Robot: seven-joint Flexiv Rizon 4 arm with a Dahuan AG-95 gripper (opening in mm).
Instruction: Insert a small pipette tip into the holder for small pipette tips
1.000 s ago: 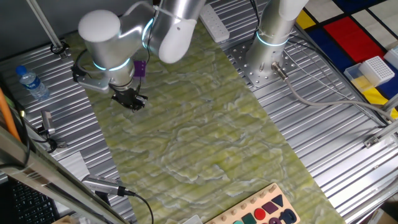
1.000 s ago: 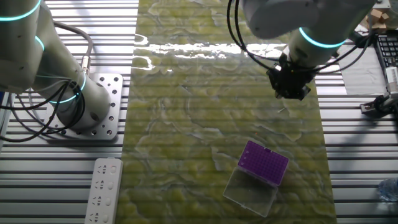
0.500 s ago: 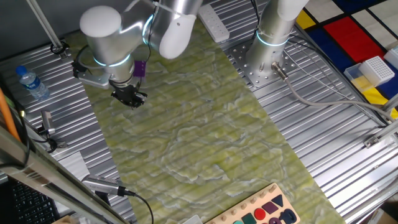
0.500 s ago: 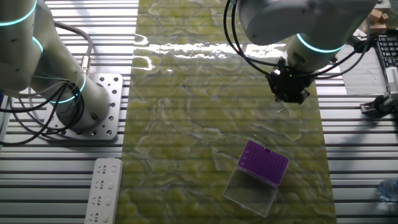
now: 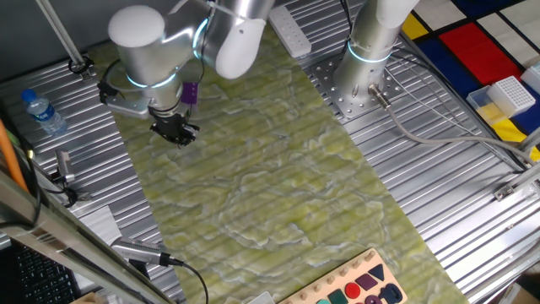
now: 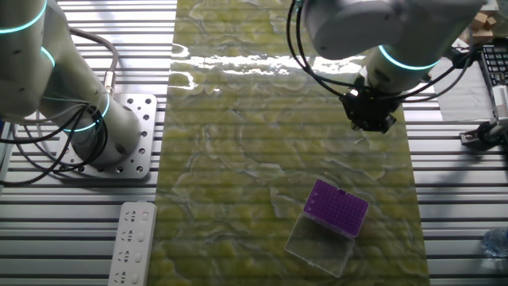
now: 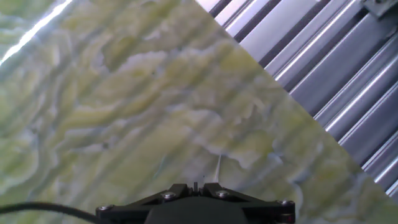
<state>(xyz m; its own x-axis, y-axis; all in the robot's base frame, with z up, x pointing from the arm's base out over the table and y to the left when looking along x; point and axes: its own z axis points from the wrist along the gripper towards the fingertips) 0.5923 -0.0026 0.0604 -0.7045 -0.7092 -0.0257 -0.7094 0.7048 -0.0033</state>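
My gripper (image 6: 370, 124) hangs just above the green mat, near its right edge in the other fixed view; it also shows in one fixed view (image 5: 175, 135). In the hand view the jaws (image 7: 195, 185) are nearly together with a thin pin-like piece on the mat beyond them, which looks like the small pipette tip (image 7: 217, 167), pale and slender. The holder for small pipette tips (image 6: 337, 208) is a purple box with its clear lid (image 6: 319, 247) lying open beside it, apart from the gripper. In one fixed view the holder (image 5: 190, 91) is mostly hidden behind the arm.
A second arm's base (image 6: 119, 151) stands on the metal table left of the mat, with a white power strip (image 6: 132, 242) nearby. A water bottle (image 5: 40, 112), a white gridded rack with a yellow base (image 5: 509, 95) and a shape board (image 5: 354, 287) sit around the mat.
The gripper has hardly moved from its earlier spot over the mat. The holder has not moved.
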